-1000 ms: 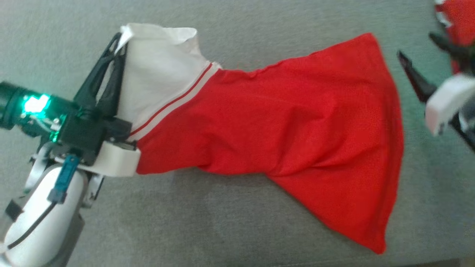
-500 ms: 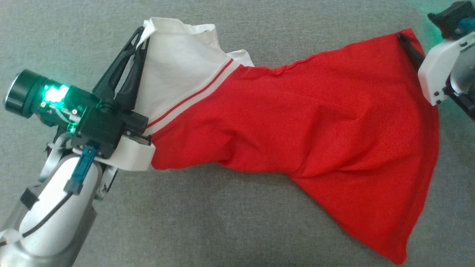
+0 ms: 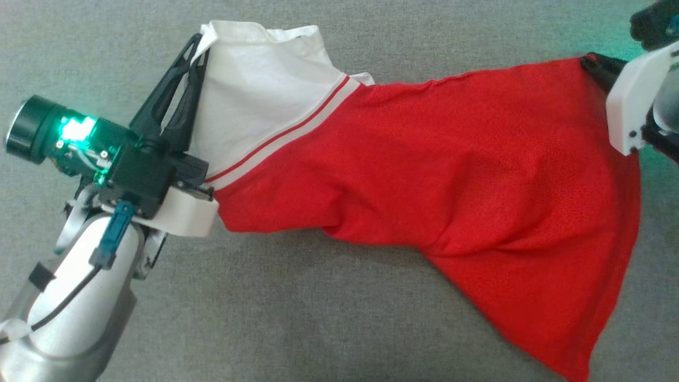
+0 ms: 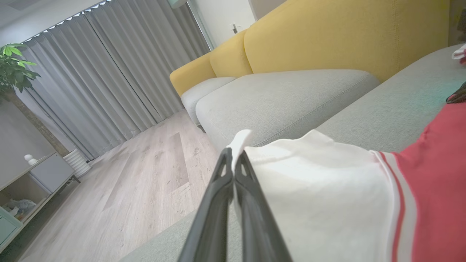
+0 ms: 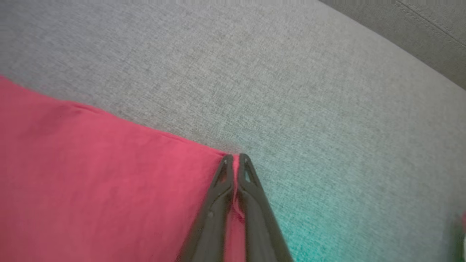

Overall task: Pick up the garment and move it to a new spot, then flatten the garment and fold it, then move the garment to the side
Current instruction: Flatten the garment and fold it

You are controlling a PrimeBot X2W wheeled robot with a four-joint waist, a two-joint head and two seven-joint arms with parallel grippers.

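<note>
right gripper (image 5: 235,157) just clamped garment (image 3: 424,175) red corner; left gripper (image 4: 233,155) pinches white end; both held, ready to flatten.

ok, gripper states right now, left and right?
Left gripper: jaws closed, pinching the white end of the garment.
Right gripper: jaws closed, pinching the garment's red corner.

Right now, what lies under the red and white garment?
The grey sofa cushion shows around the garment and presumably runs on beneath it. The cloth covers that patch, so anything lying there cannot be seen.
</note>
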